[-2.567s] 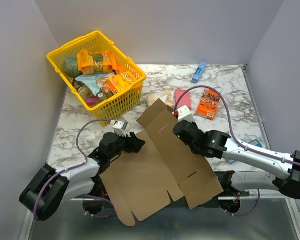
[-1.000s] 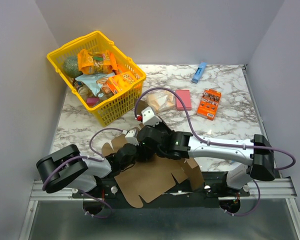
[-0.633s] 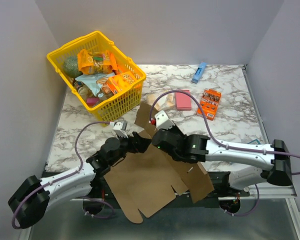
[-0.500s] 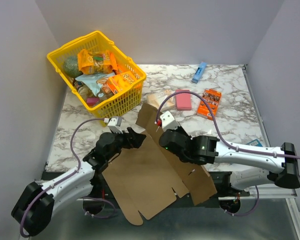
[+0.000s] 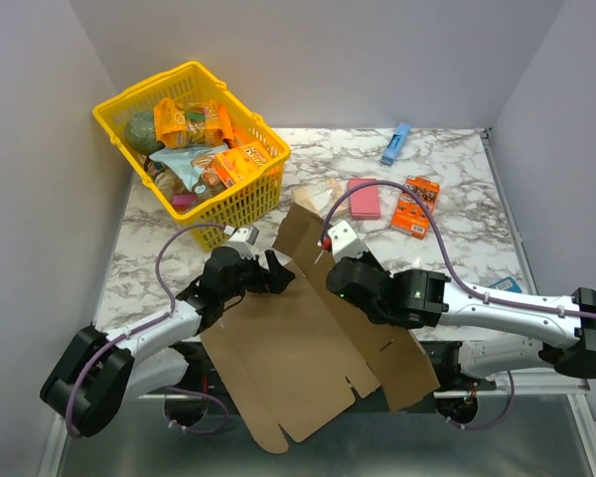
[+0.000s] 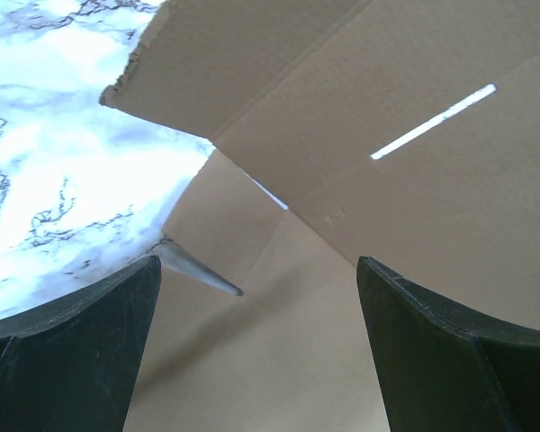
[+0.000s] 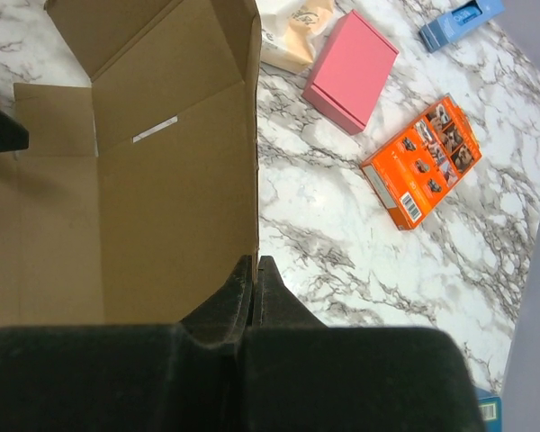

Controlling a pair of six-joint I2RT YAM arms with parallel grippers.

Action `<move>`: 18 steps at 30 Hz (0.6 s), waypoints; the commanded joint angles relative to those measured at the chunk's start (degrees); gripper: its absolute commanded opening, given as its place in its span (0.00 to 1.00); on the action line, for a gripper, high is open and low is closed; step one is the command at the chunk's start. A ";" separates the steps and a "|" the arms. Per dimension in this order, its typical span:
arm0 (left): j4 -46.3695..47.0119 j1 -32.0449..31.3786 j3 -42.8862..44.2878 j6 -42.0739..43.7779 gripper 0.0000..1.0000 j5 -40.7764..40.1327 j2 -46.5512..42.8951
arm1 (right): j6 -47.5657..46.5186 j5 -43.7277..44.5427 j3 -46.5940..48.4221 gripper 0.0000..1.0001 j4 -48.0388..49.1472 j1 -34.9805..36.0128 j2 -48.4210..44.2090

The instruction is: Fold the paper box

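The paper box (image 5: 298,348) is a flat brown die-cut cardboard sheet with flaps and slits, lying over the table's near edge between my arms. Its right long panel is lifted upright. My right gripper (image 7: 255,263) is shut on the edge of that raised panel (image 7: 171,216); it sits at the sheet's middle in the top view (image 5: 340,281). My left gripper (image 5: 276,270) is open and empty at the sheet's far left corner. In the left wrist view its fingers (image 6: 90,351) straddle bare cardboard (image 6: 279,342) without touching it, below a slit (image 6: 432,121).
A yellow basket (image 5: 240,204) full of snack packs stands at the back left. A pink box (image 5: 364,198), an orange snack box (image 5: 414,207), a beige pouch (image 5: 323,195) and a blue item (image 5: 395,144) lie on the marble table (image 5: 457,238) behind the sheet.
The sheet was bunched under both arms a second ago; it has since spread flat again with the right panel raised. My left gripper has opened wider at the sheet's far corner.
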 commanded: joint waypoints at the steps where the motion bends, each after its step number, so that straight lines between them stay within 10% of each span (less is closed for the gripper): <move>1: 0.23 2.05 2.42 3.51 0.98 0.02 4.05 | 0.78 0.10 0.80 0.01 -1.96 0.54 -1.38; 18: 11.04 3.64 5.15 3.86 0.67 9.60 17.76 | 1.31 -0.07 1.41 0.01 -2.05 0.63 -1.56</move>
